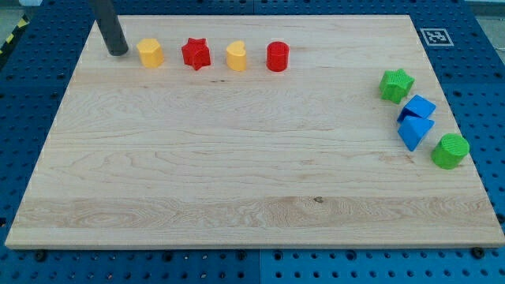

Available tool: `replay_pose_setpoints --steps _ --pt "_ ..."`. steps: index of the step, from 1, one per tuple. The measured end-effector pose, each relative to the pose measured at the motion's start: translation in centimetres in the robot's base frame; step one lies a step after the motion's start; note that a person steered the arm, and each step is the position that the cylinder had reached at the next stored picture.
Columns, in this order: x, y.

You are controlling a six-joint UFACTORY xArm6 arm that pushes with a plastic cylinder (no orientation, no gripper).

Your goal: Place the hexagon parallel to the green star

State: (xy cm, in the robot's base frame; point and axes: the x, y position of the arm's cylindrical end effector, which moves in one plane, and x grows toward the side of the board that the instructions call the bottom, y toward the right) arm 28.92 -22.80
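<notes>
On the surface (237,173), nearest lie the green cylinder (450,151), two blue blocks (416,120) and green star (396,85) at right; farthest, my tip (117,52), a bare rod without fingers, sits just left of the yellow hexagon (150,53), seemingly to push it rightward.

Single camera view only, no second view to overlap. It looks down at a slant from above the tabletop's (237,173) near long edge, facing the far edge. Medium distance: whole tabletop fits, near corners just inside the view's bottom, blue pegboard (473,252) around it.
</notes>
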Motion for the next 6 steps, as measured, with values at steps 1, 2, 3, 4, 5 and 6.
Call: replay_pose_setpoints --steps 1,2,3,4,5,6 --pt "0.6 5.3" --pt "2.7 11.2" --pt "3.9 17.0" --pt "4.6 18.9" --pt "4.2 17.0" --pt "3.0 14.1"
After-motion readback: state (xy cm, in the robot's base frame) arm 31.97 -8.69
